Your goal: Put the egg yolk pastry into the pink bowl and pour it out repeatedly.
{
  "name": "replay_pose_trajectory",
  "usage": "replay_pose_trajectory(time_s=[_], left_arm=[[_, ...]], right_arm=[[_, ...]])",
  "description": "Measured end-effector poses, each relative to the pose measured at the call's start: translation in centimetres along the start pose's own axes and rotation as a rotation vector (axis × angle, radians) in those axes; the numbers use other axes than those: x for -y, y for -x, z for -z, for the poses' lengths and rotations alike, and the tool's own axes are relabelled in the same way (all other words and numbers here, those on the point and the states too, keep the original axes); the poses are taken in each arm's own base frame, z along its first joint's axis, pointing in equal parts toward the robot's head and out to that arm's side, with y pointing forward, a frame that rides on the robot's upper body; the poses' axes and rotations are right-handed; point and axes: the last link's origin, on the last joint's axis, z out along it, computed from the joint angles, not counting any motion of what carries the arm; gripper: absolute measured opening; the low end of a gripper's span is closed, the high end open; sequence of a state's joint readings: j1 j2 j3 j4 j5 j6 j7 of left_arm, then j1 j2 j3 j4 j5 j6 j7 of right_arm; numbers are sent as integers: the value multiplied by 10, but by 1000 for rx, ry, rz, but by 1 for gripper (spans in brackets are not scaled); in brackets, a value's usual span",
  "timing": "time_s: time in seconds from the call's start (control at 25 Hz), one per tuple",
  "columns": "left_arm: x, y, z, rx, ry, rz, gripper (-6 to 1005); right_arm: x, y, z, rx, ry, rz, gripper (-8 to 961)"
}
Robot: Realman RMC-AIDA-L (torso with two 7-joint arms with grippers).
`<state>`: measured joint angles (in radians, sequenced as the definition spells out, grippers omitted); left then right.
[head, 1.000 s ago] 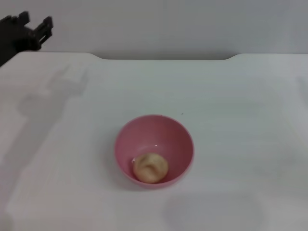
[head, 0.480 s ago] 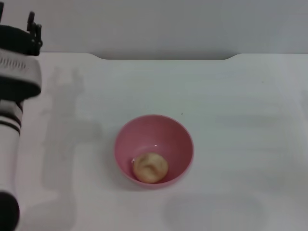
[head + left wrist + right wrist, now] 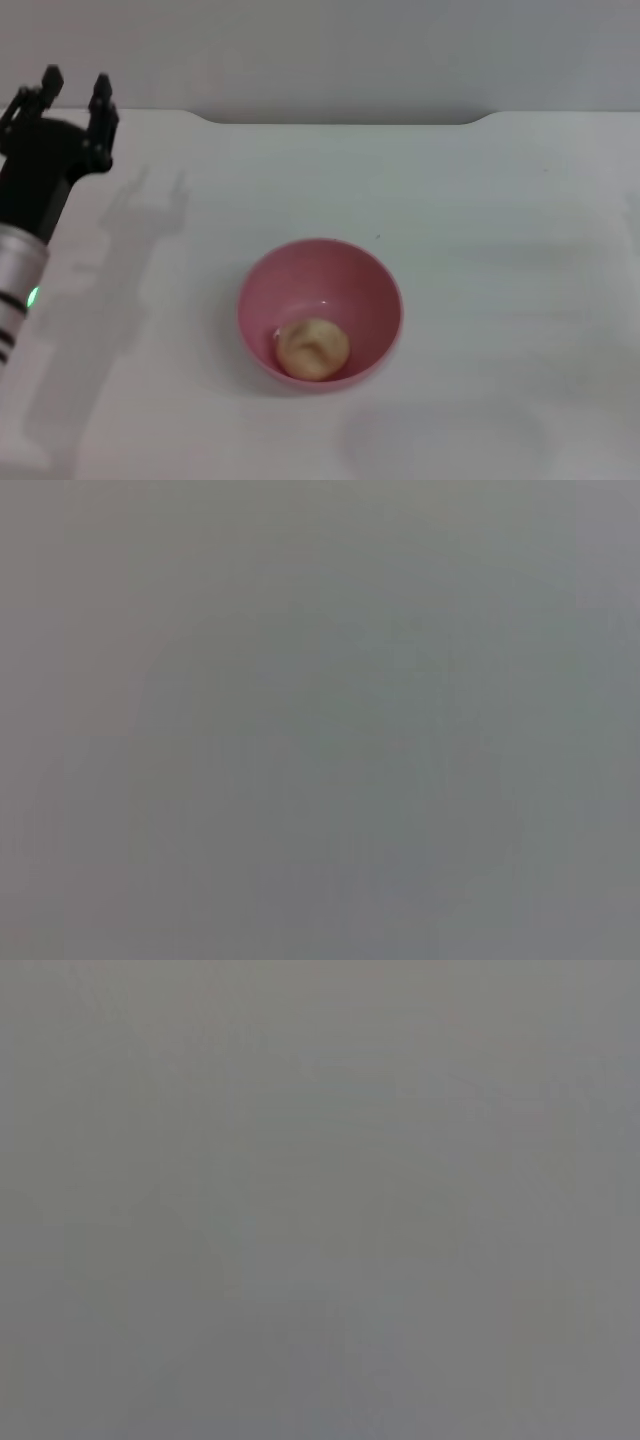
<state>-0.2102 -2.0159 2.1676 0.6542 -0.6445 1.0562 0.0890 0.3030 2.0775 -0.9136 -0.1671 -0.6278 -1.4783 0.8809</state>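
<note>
Pastry resting in the bowl, left end effector raised far off at the worktop's far left.

The small round pale tan egg yolk pastry (image 3: 312, 348) lies in the near part of the glossy pink plastic bowl (image 3: 345, 270), which stands upright, mouth up, on the white worktop (image 3: 500, 220); being round, the pastry shows no long axis. Well beyond and leftward, the black left end effector (image 3: 75, 85) hovers with fingers spread, holding nothing.

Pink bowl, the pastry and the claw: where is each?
pink bowl (image 3: 345, 270), head view, inner far wall.
pastry (image 3: 312, 348), head view, its middle.
left claw (image 3: 74, 92), head view, between its open fingertips.
</note>
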Motion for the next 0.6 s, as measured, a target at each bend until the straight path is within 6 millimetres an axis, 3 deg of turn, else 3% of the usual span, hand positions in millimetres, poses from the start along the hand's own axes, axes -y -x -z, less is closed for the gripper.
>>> replay_pose_trajectory(time_s=[0.24, 0.44, 0.6], left_arm=[[28, 11, 29, -18, -75, 91, 443], [32, 15, 40, -5, -136, 5, 449], [31, 14, 42, -18, -149, -21, 462]], right_arm=[[1, -7, 7, -15, -31, 99, 445], [10, -26, 20, -51, -205, 303, 445], [13, -33, 23, -93, -255, 336, 445]])
